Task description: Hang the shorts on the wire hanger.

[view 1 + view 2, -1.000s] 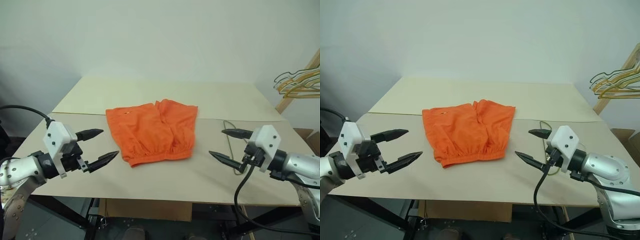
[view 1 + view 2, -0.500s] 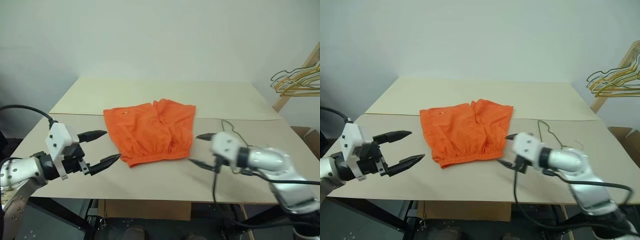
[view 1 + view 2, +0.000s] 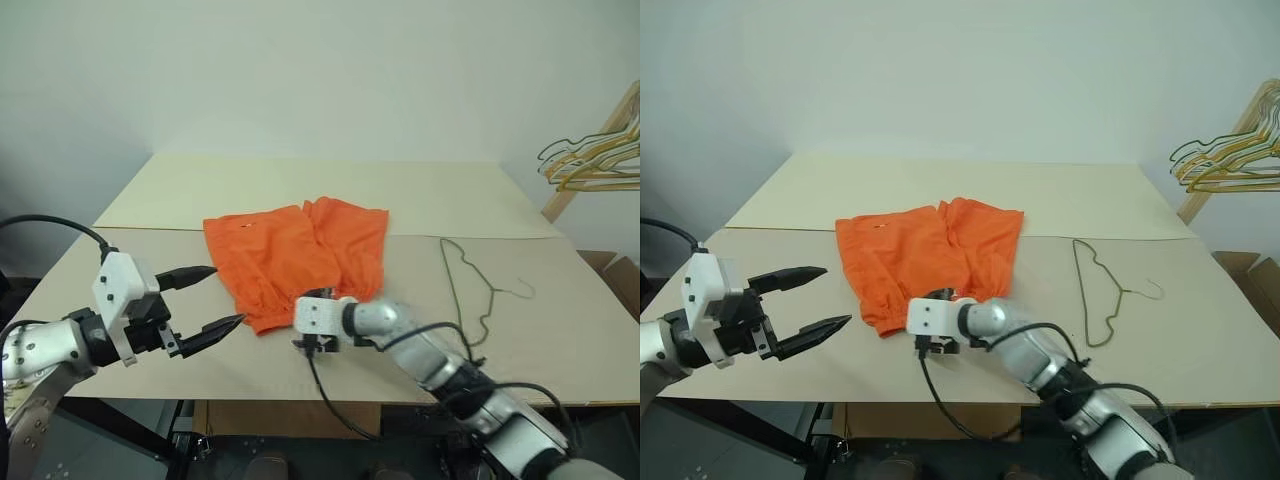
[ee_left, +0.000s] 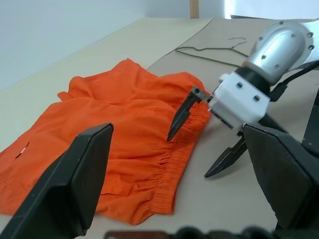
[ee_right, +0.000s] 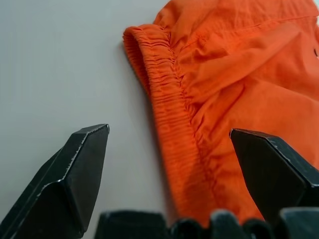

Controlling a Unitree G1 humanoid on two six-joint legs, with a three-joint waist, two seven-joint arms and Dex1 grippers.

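My right gripper [image 4: 209, 132] wide open, straddling gathered waistband of shorts [image 3: 295, 260], centre of frame on table [image 3: 300, 190]. Left gripper [image 3: 205, 298] open, lower left. Fabric looks soft, light, limp; best hold is thick elastic band. One shorts. One wire hanger [image 3: 475, 290] flat at right, thin, probably stiff.

Bunch of hangers [image 3: 590, 160] — cut off by frame edge.

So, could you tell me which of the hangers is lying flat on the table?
The single thin grey-green wire hanger, right of the shorts; the gold and dark hangers hang bunched beyond the table's right edge.
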